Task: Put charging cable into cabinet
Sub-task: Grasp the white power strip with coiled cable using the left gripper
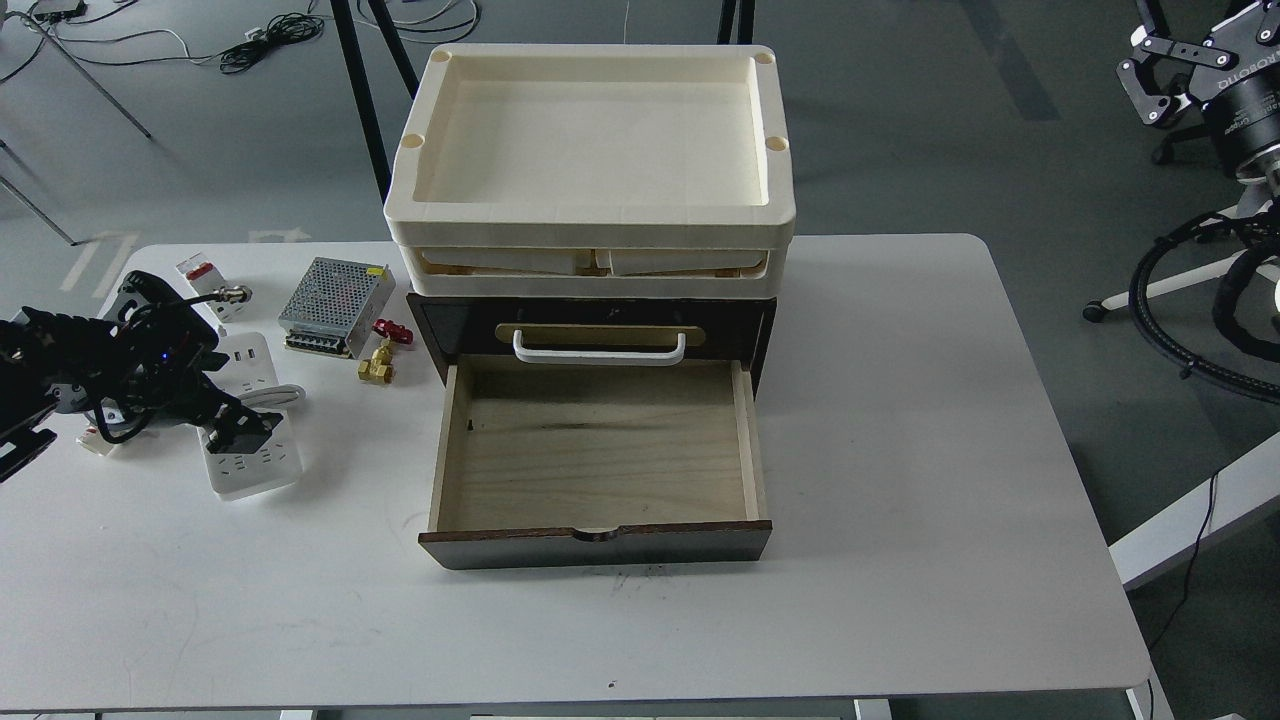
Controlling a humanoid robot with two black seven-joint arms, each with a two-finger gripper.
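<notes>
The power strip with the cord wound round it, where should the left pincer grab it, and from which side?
Grip the power strip across its narrow width at the middle, where the cord wraps it, coming straight down. It lies flat on the table, long sides exposed. The left pincer is already over that spot.

The cabinet [590, 330] is being seen standing at the middle of the bench [900, 500], toward its far edge, with its lower drawer [597, 455] being held out toward the near side. Stacked trays [590, 150] are being carried on top. Left of the cabinet, the brass fitting [377, 365] is being found just beside it, then the perforated box [335, 307], then the small breaker [200, 275] farther left. The charging cable [255, 420] is lying nearer than these, under the left pincer [240, 430]. The right pincer [1160, 85] is being kept off the bench, far right.
</notes>
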